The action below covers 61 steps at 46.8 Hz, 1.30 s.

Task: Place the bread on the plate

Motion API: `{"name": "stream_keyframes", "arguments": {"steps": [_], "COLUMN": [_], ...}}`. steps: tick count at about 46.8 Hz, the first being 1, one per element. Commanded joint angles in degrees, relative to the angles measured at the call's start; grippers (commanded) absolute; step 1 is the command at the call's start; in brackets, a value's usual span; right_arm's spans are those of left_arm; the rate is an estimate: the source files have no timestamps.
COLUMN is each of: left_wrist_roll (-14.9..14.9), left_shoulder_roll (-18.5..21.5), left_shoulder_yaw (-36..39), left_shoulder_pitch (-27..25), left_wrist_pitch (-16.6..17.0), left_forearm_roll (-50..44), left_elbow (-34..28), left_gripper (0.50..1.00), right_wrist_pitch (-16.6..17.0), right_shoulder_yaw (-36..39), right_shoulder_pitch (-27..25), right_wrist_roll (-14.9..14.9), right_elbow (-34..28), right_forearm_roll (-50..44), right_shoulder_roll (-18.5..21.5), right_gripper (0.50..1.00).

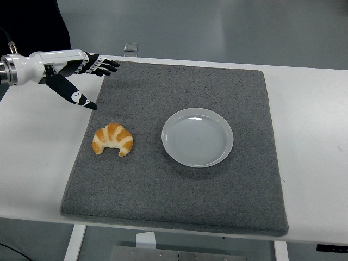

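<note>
A golden croissant (112,139) lies on the left part of a grey mat (179,185). An empty white plate (197,137) sits on the mat's middle, right of the croissant and apart from it. My left hand (87,76) reaches in from the left edge, above the mat's far left corner, behind and left of the croissant. Its fingers (103,67) are spread and hold nothing, the thumb pointing down toward the mat. The right arm does not show.
The mat lies on a white table (312,130). A small clear object (130,49) stands at the table's far edge, behind the mat's left corner.
</note>
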Motion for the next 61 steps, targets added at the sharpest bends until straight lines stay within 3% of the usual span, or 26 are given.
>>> {"name": "stream_keyframes", "arguments": {"steps": [1, 13, 25, 49, 53, 61], "left_wrist_roll": [0.00, 0.00, -1.05, -1.23, -1.49, -2.37], "left_shoulder_roll": [0.05, -0.13, -0.39, -2.24, -3.29, -6.02], "left_shoulder_yaw": [0.10, 0.10, 0.62, 3.35, 3.35, 5.72], "left_shoulder_pitch": [0.74, 4.79, 8.21, 9.27, 10.32, 13.58], "left_wrist_pitch": [1.74, 6.74, 14.66, 15.45, 18.16, 27.66], "left_forearm_roll": [2.32, 9.36, 17.88, 25.45, 27.29, 33.35], "left_elbow": [-1.16, -3.88, -5.38, -5.99, -5.99, -5.73], "left_gripper": [1.000, 1.000, 1.000, 1.000, 1.000, 1.000], "right_wrist_pitch": [0.00, 0.00, 0.00, 0.00, 0.00, 0.00], "right_shoulder_yaw": [0.00, 0.00, 0.00, 0.00, 0.00, 0.00], "right_shoulder_pitch": [0.02, 0.02, 0.02, 0.02, -0.06, 0.02], "right_wrist_roll": [0.01, 0.01, 0.01, 0.01, 0.01, 0.01], "right_elbow": [0.00, 0.00, 0.00, 0.00, 0.00, 0.00], "right_forearm_roll": [0.00, 0.00, 0.00, 0.00, 0.00, 0.00], "right_shoulder_roll": [0.00, 0.00, 0.00, 0.00, 0.00, 0.00], "right_gripper": [0.952, 0.952, 0.952, 0.952, 0.952, 0.952]}}
